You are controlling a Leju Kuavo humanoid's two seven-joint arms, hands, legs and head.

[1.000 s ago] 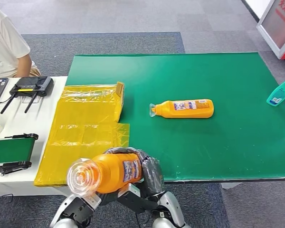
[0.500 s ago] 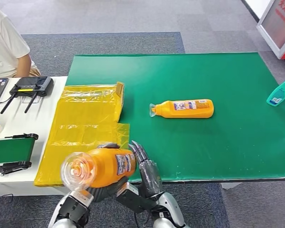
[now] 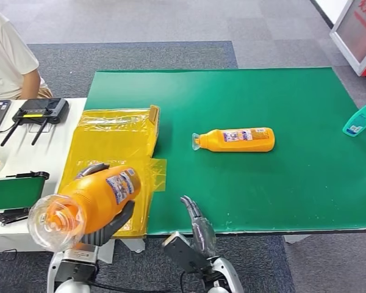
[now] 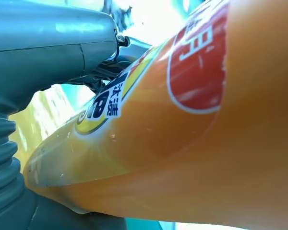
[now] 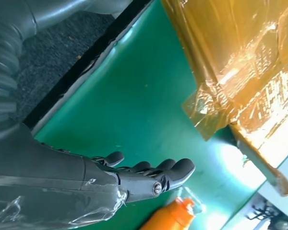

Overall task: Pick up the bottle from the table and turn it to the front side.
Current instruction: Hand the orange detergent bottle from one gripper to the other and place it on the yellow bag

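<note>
- The held bottle point(image 3: 91, 201) is orange plastic with a clear cap point(image 3: 50, 224) at its near end. It lies roughly level, cap aimed toward 7 o'clock and base toward 1 o'clock, raised above the near-left table corner over the yellow bags.
- A small white-and-blue printed label point(image 3: 119, 183) faces up near its base. In the left wrist view the bottle's point(image 4: 208, 143) skin shows a red rounded patch with white characters and a yellow-edged white tag with dark characters.
- The left hand point(image 3: 108, 224) grips this bottle from beneath, dark fingers point(image 3: 121, 217) curling up its 3 o'clock side; another digit shows over the top at 12 o'clock.
- The right hand point(image 3: 197, 223) sits at 3 o'clock from the bottle, apart from it, at the table's near edge. It holds nothing, its fingers point(image 5: 171, 170) straight and close together above the green mat point(image 5: 135, 96).
- A second orange bottle point(image 3: 236, 140) lies flat on the green mat point(image 3: 287, 183), toward 2 o'clock of the held one, cap pointing to 9 o'clock.
- Yellow plastic bags point(image 3: 112, 152) spread at 12 o'clock of the held bottle, overlapping the mat's left edge.
- A teal bottle point(image 3: 360, 119) lies at the mat's far right edge.
- On the white table at 10 o'clock sits a black controller point(image 3: 39, 111) with antennas, and beyond the table is a person in a white shirt point(image 3: 8, 58).
</note>
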